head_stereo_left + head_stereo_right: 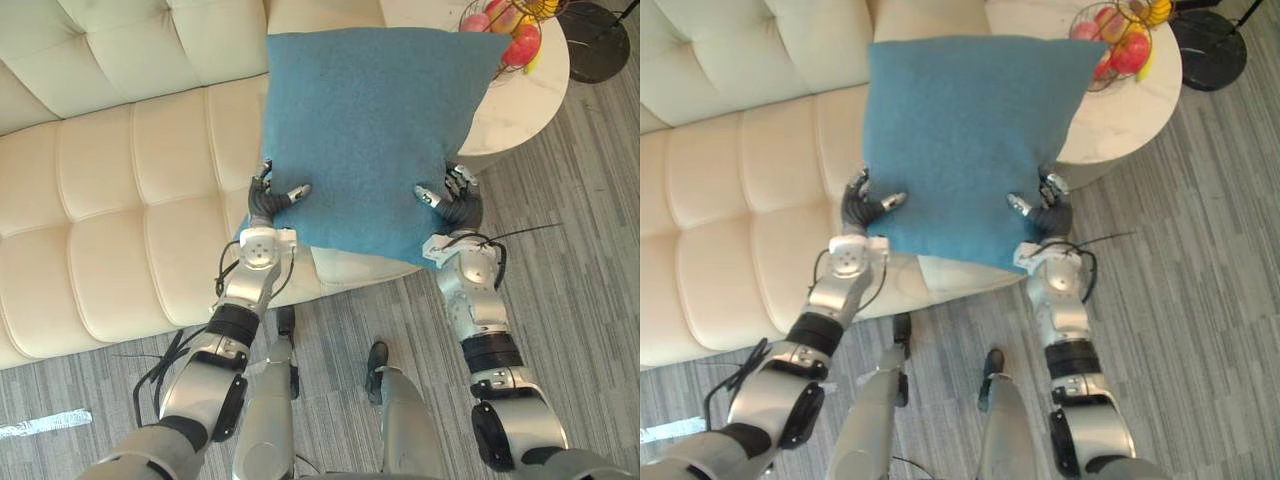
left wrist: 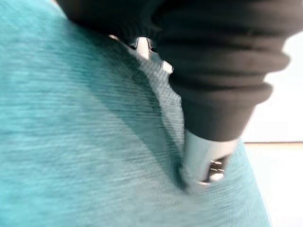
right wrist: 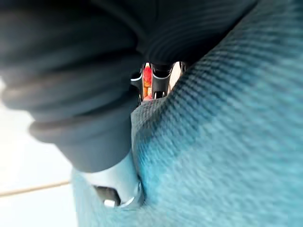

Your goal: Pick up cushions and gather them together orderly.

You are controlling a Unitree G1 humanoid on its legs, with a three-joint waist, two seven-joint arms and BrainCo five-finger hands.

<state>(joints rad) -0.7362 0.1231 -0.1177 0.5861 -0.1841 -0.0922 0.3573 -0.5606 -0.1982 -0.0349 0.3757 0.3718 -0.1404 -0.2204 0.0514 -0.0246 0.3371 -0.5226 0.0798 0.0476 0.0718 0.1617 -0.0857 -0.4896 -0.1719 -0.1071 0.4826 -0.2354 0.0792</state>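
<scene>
Square blue fabric cushion (image 1: 370, 130), pinched at its lower sides between thumb and fingers of the left hand (image 1: 272, 200) and right hand (image 1: 455, 200). If swung rightward, the nearby wire fruit basket (image 1: 1080, 40) may be struck.

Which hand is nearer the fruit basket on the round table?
Right. The right hand grips the blue cushion at the edge toward the fruit basket; the left hand grips the opposite edge, over the sofa, farther away.
</scene>
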